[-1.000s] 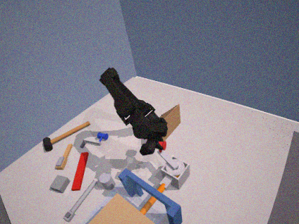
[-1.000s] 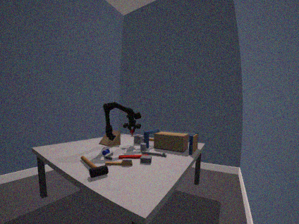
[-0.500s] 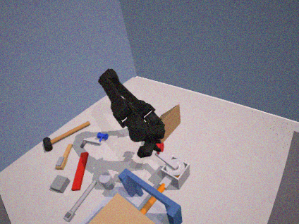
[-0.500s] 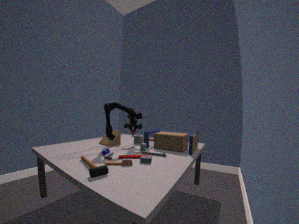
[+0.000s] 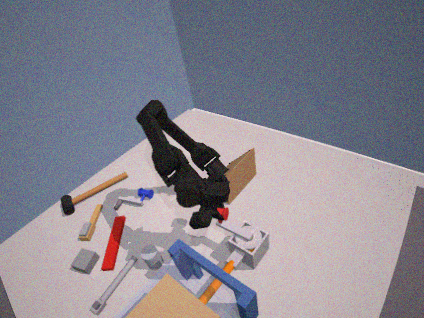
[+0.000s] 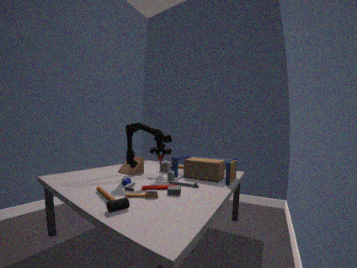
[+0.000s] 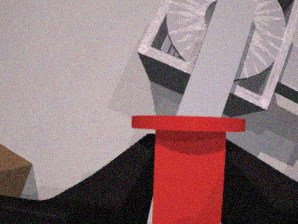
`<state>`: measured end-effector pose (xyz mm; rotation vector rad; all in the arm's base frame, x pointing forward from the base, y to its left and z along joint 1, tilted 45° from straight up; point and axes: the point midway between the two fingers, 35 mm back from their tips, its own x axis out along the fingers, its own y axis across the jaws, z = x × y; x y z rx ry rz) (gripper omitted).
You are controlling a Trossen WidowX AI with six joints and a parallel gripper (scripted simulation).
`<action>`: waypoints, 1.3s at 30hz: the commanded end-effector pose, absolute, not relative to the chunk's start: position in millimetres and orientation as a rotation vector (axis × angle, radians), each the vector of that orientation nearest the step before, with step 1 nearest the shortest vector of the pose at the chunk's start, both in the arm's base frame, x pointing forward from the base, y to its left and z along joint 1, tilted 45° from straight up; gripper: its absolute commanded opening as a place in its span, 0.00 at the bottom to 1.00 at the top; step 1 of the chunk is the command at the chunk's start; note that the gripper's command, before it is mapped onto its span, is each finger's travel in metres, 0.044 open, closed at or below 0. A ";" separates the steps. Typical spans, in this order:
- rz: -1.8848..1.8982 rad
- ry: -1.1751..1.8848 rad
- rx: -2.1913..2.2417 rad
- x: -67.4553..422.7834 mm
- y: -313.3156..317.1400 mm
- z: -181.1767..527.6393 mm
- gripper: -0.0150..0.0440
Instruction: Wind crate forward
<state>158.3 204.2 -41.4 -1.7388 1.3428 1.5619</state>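
Winch handle point(image 7: 188, 183) — clamped in the end effector point(image 5: 212, 216), grey arm angled toward the winch point(image 5: 250, 243).

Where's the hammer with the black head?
In the top view the hammer lies at the table's left edge, beside the small wooden brush, far from the gripper.

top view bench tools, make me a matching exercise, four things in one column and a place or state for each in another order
Things:
1. red-gripped winch handle
2. black-headed wooden-handled hammer
3. flat red bar
4. orange strap

Places or states:
A. lying at the bench's left edge
B. running under the blue steel frame
C. held in the black gripper
D. lying between the wooden brush and the grey bar tool

Pairs: 1-C, 2-A, 3-D, 4-B
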 end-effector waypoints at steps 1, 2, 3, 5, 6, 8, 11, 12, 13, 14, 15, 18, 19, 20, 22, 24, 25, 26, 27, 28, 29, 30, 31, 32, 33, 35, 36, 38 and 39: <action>1.522 1.324 -1.771 175.7 205.9 -44.8 0.25; 1.522 1.324 -1.771 176.6 206.2 -44.9 0.25; 1.522 1.324 -1.771 178.0 206.8 -45.2 0.25; 1.522 1.323 -1.771 180.2 207.7 -45.6 0.25; 1.522 1.323 -1.771 181.1 208.1 -45.8 0.25; 1.522 1.323 -1.771 183.3 209.1 -46.3 0.25; 1.522 1.323 -1.771 186.8 210.8 -47.2 0.25; 1.522 1.323 -1.771 187.6 211.2 -47.4 0.25; 1.521 1.323 -1.771 189.0 211.9 -47.8 0.25; 1.521 1.323 -1.771 189.8 212.4 -48.0 0.25; 1.521 1.323 -1.771 191.1 213.1 -48.4 0.25; 1.521 1.323 -1.771 193.9 214.7 -49.4 0.25; 1.521 1.323 -1.771 195.2 215.5 -49.8 0.25; 1.521 1.322 -1.771 196.0 215.9 -50.1 0.25; 1.521 1.322 -1.771 198.0 217.2 -50.9 0.25; 1.521 1.322 -1.771 199.9 218.5 -51.7 0.25; 1.521 1.322 -1.771 201.1 219.3 -52.2 0.25; 1.521 1.322 -1.771 201.8 219.8 -52.5 0.25; 1.521 1.322 -1.771 203.0 220.7 -53.0 0.25; 1.521 1.322 -1.771 203.7 221.2 -53.4 0.25; 1.521 1.322 -1.771 204.9 222.0 -53.9 0.25; 1.521 1.322 -1.771 205.6 222.6 -54.3 0.25; 1.521 1.322 -1.771 206.7 223.4 -54.9 0.25; 1.521 1.322 -1.771 207.4 224.0 -55.2 0.25; 1.520 1.321 -1.771 208.4 224.9 -55.8 0.25; 1.520 1.321 -1.771 210.2 226.3 -56.8 0.25; 1.520 1.321 -1.771 210.8 226.9 -57.2 0.25; 1.520 1.321 -1.771 212.5 228.4 -58.3 0.25; 1.520 1.321 -1.771 213.5 229.3 -58.9 0.25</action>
